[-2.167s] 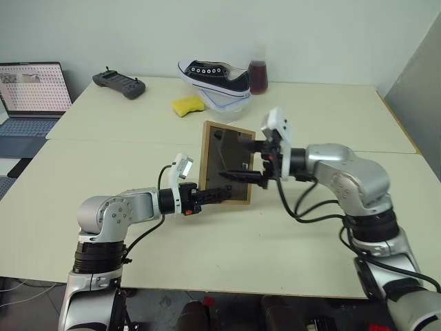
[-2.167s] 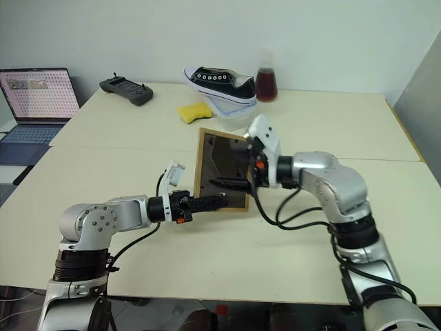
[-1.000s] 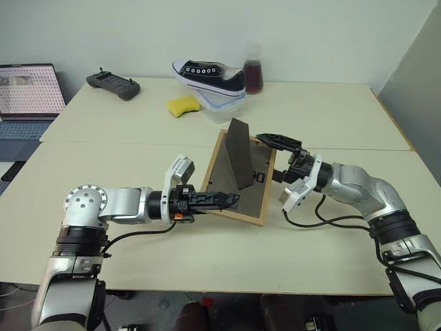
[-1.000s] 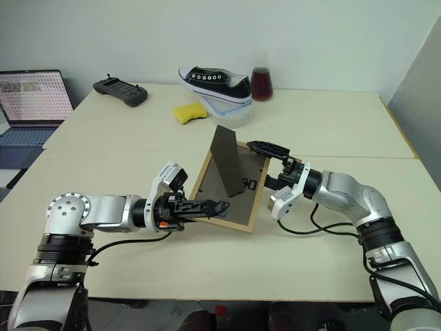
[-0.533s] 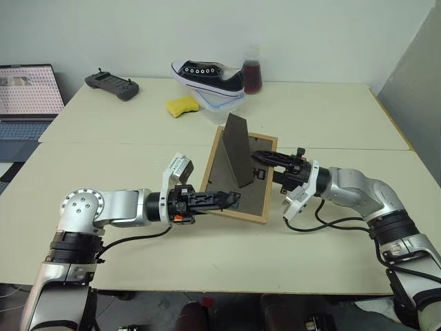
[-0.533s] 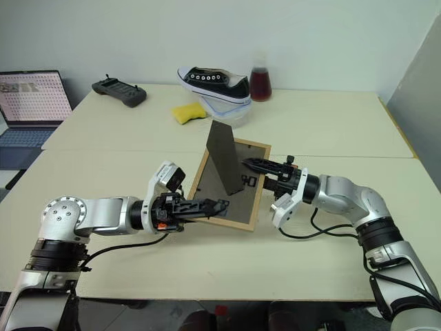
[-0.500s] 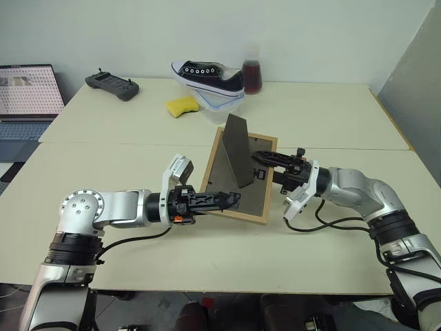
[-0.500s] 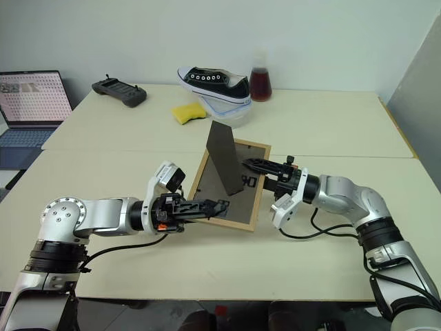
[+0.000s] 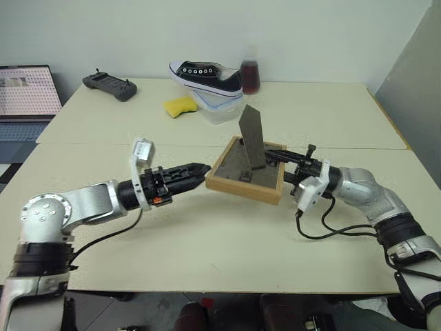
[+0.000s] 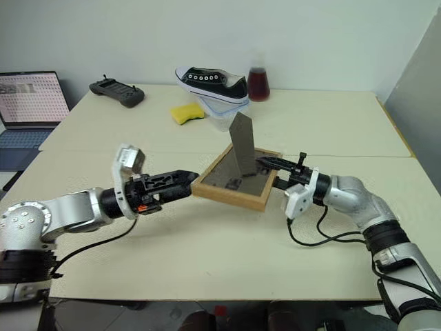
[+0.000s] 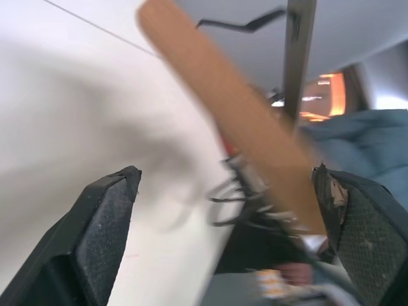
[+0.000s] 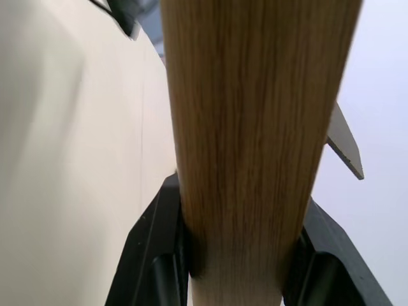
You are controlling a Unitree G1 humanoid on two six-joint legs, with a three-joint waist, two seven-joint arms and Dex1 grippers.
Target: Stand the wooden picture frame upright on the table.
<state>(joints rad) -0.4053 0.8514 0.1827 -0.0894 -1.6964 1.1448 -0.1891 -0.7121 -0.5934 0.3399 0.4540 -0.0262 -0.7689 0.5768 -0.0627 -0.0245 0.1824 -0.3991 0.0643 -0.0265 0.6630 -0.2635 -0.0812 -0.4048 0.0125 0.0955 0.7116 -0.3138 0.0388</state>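
Observation:
The wooden picture frame [image 9: 246,171] lies almost flat just over the middle of the table [image 9: 207,241]. Its dark back faces up and the easel stand [image 9: 251,136] sticks up from it. The frame does not touch the tabletop. My right gripper [image 9: 279,160] is shut on the frame's right edge; in the right wrist view the light wood [image 12: 248,127] sits between its fingers [image 12: 153,255]. My left gripper [image 9: 200,172] is open just off the frame's left corner and is not touching it. The frame's wooden edge [image 11: 223,121] stands beyond its spread fingers [image 11: 108,236].
At the far side of the table are a black-and-white shoe [image 9: 207,74] on a clear container [image 9: 220,110], a yellow sponge [image 9: 179,106], a flask of dark liquid [image 9: 249,72] and a black controller [image 9: 109,84]. A laptop [image 9: 24,93] stands at the far left.
The frame has tipped from a steep lean to nearly flat, back side up. My left gripper let go of it, opened and drew back to the left. The right gripper closed on the frame.

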